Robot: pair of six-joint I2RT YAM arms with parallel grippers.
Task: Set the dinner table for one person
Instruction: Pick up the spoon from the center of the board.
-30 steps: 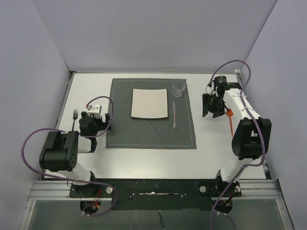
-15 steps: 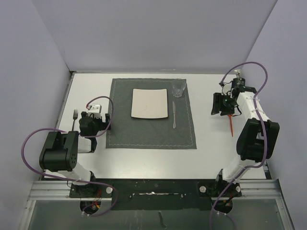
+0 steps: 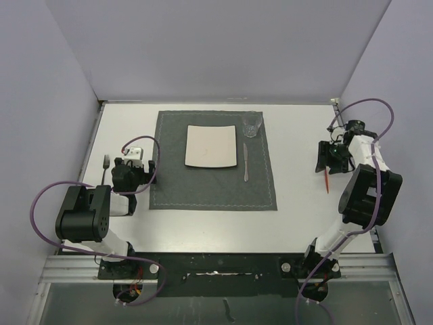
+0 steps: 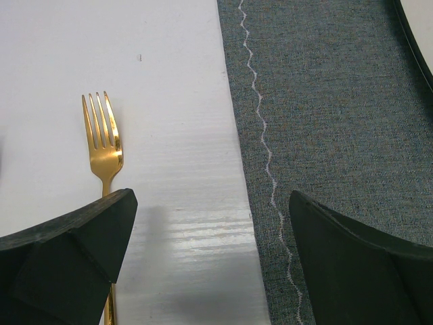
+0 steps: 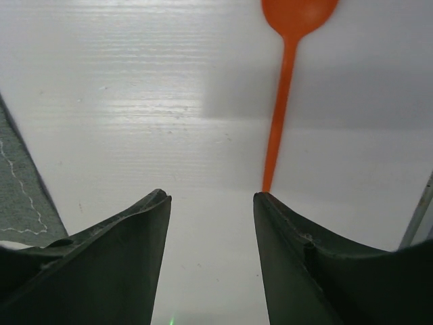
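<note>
The dinner table (image 3: 298, 210) is the big flat white rectangular top with a thin metal edge. It lies level under both my arms, and in the overhead view its long axis runs left to right, with the short sides pointing away from my bases.

A dark grey square cloth placemat (image 3: 213, 189) sits on it, towards the far edge. On the placemat are a small white square plate (image 3: 211, 146), a clear drinking glass (image 3: 252, 125) at the far right corner, and a silver knife (image 3: 246, 162) just right of the plate, lengthwise near to far.

My left gripper (image 4: 211, 223) hangs over the placemat's left edge, with one finger over the cloth and the other over bare table. The fingers are spread wide with nothing between them. A gold metal fork (image 4: 101, 135) lies left of the placemat, tines pointing away from me, and its handle runs under my left-hand finger.

My right gripper (image 5: 210, 203) is well to the right of the placemat. Its fingers are parted by a narrower gap and hold nothing. A thin orange plastic spoon (image 5: 284, 81) lies on the table below them, bowl away from me. The handle runs under one fingertip and on towards me — I cannot tell whether they touch.
</note>
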